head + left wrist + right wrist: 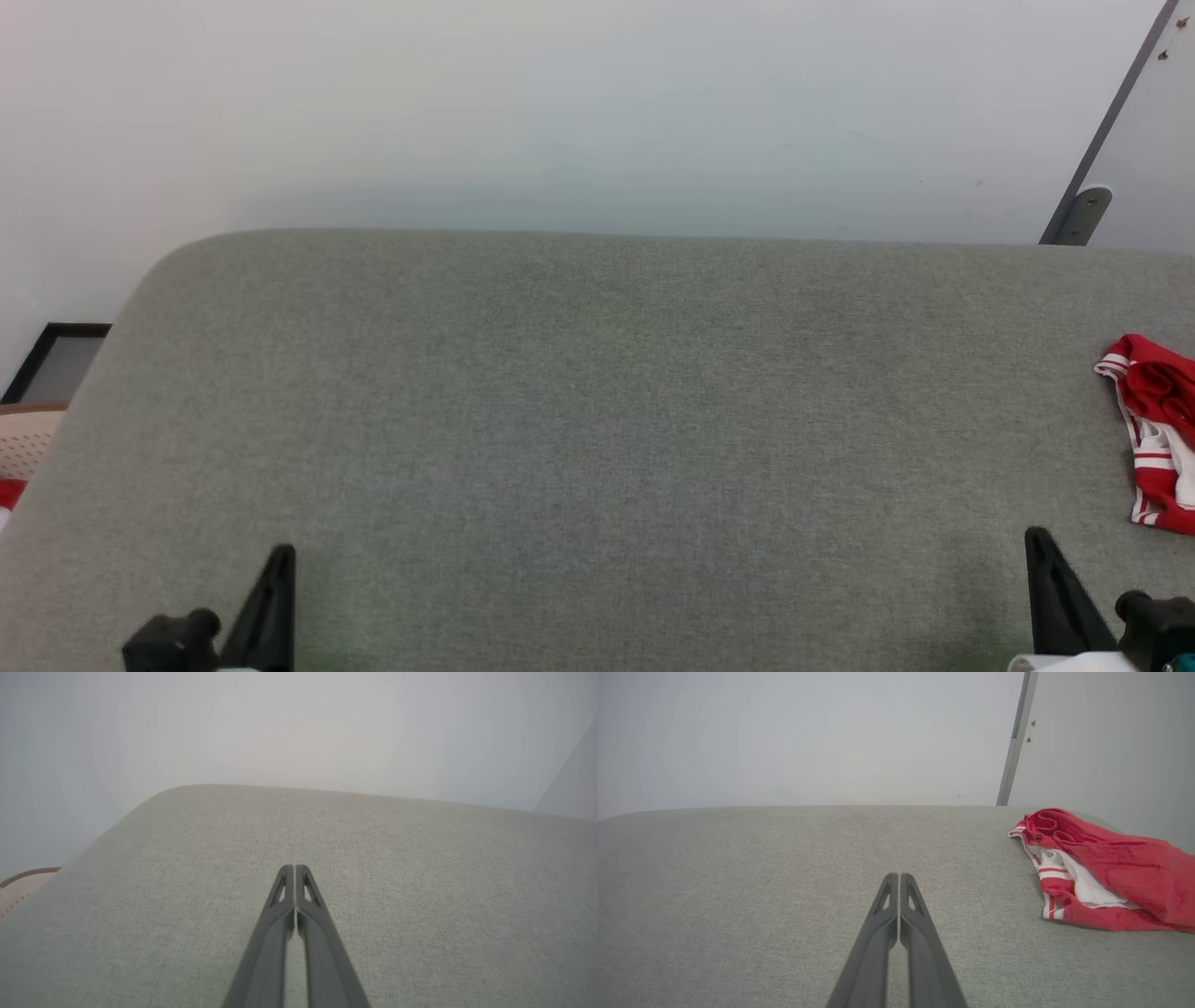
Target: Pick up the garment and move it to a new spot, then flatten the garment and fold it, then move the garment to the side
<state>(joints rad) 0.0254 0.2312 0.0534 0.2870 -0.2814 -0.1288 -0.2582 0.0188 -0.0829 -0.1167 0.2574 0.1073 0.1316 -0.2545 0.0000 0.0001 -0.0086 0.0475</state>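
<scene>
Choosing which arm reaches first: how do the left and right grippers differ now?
The right gripper has the crumpled garment lying ahead to its right; the left gripper faces plain grey surface. In the head view the left gripper sits lower left, far from the garment, while the right gripper sits lower right, close below it. Both are shut, fingertips together, holding nothing.

My left gripper [295,868] has two long, dark grey fingers [266,952], flat-sided and tapering to narrow tips, each with a slim triangular cut-out near its end. My right gripper [899,876] is built the same. A black knobbed block [173,635] sits by each base; pale casing [1064,665] edges the right one.
</scene>
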